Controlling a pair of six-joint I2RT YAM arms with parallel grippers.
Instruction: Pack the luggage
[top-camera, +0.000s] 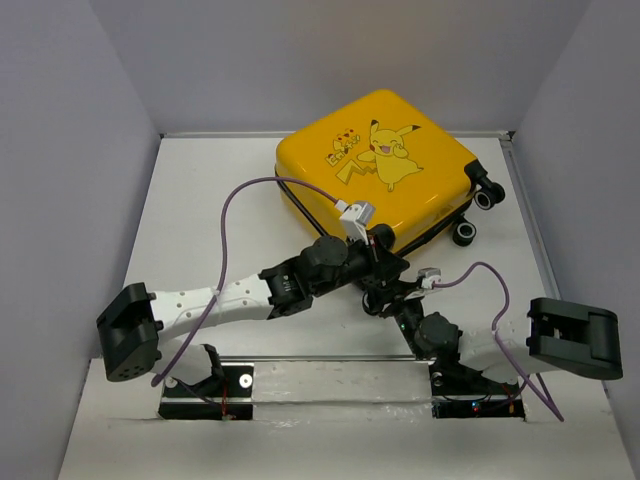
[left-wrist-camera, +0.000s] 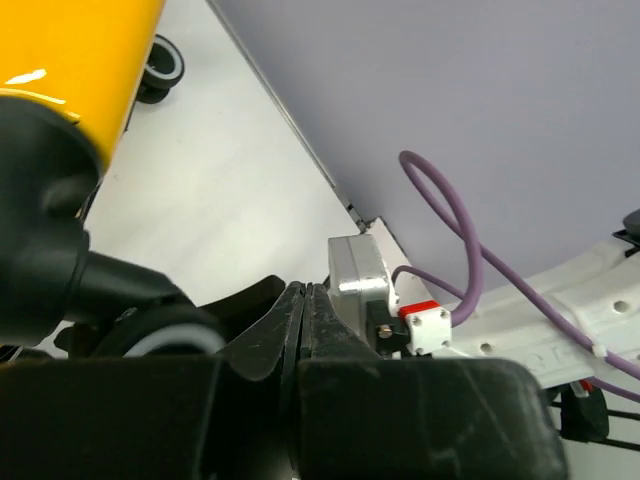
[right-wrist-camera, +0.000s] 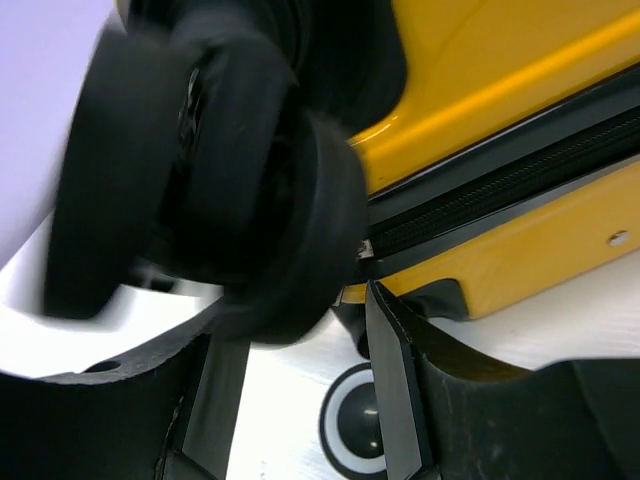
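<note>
Luggage (top-camera: 375, 165) shut and flat on the table (top-camera: 200, 220), far side and right of centre, cartoon face up, caster wheels (top-camera: 487, 197) off its right edge. Both arms crowded at its near corner: left gripper (top-camera: 386, 262) against the shell edge, right gripper (top-camera: 385, 296) just below it. From the left wrist, fingers (left-wrist-camera: 265, 345) pressed flat together with no gap showing; no telling whether pinched on a zipper tab or on nothing. From the right wrist, fingers (right-wrist-camera: 395, 380) parted to a middling gap, holding nothing visible, tips just short of the black zipper (right-wrist-camera: 500, 195) along the seam, one wheel (right-wrist-camera: 352, 428) beneath. Probably zipper work at this corner. To do it well: steady the shell with one claw, keep the other level with the seam, pull along the track rather than away from it, go slowly round the corner curve, and keep the two wrists from tangling. Hard to make out: the zipper pull itself, nowhere clearly in sight; a large blurred black mass (right-wrist-camera: 200, 170) filling the left of the right wrist view, perhaps a wheel, perhaps the other arm; the near corner from above, buried under both wrists; the inside of the case, unseen.
</note>
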